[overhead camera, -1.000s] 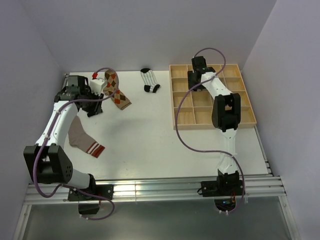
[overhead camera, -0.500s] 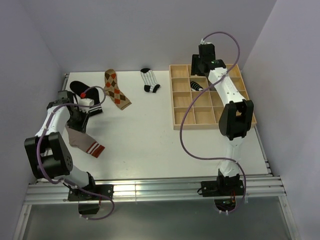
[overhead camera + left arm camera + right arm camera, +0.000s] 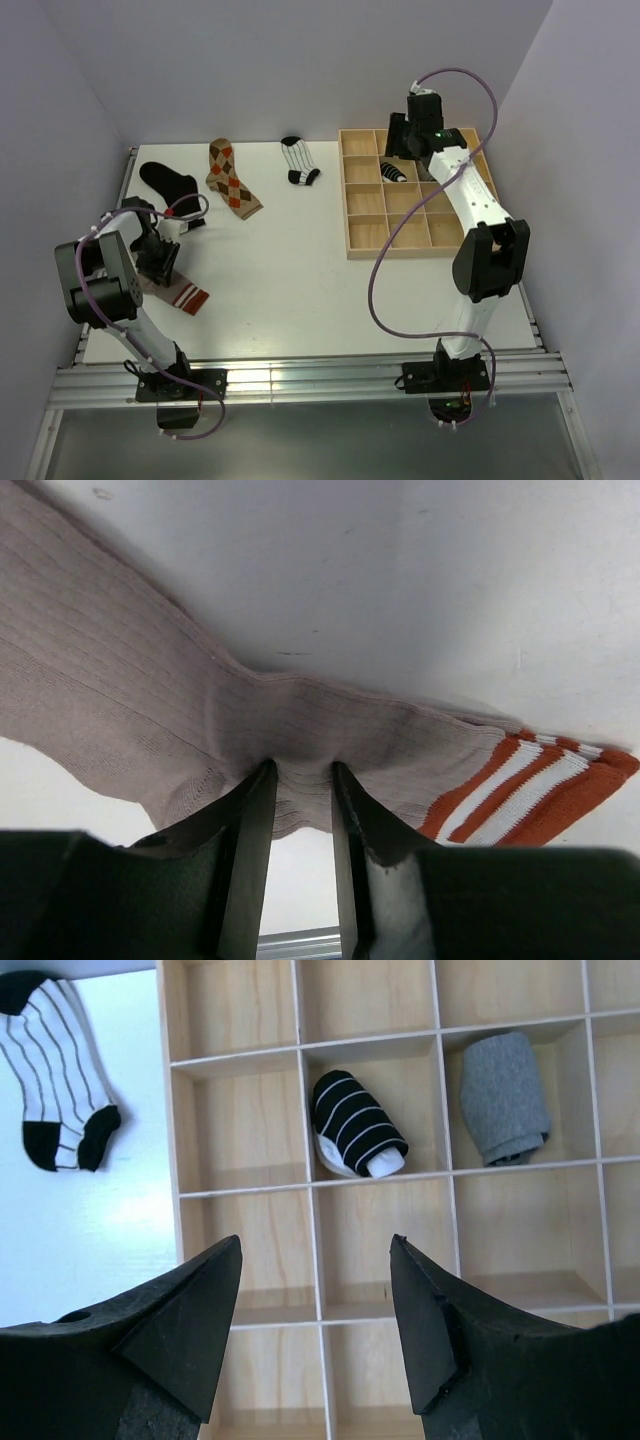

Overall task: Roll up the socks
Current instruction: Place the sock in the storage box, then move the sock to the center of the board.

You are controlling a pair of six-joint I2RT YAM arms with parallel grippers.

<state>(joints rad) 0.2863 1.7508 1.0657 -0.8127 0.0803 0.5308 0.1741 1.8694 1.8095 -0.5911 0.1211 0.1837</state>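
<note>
A taupe sock (image 3: 150, 710) with orange and white cuff bands (image 3: 187, 295) lies flat at the table's left. My left gripper (image 3: 157, 256) (image 3: 302, 768) is down on it, fingers (image 3: 250, 820) narrowed with a fold of its fabric pinched between the tips. A black sock (image 3: 168, 184), a tan-orange argyle sock (image 3: 232, 180) and a white striped sock (image 3: 299, 160) (image 3: 60, 1060) lie flat at the back. My right gripper (image 3: 408, 143) (image 3: 315, 1250) hangs open and empty above the wooden tray (image 3: 365, 238) (image 3: 310, 1190). A rolled black-and-white striped sock (image 3: 358, 1125) (image 3: 393, 172) and a rolled grey sock (image 3: 505, 1098) fill neighbouring compartments.
The tray's other compartments in view hold nothing. Purple walls close in the table at the back and on both sides. A metal rail (image 3: 300, 380) runs along the near edge by the arm bases.
My left gripper has come down from beside the black sock onto the taupe sock and narrowed. My right gripper has lifted off the tray, leaving the rolled striped sock in its compartment.
</note>
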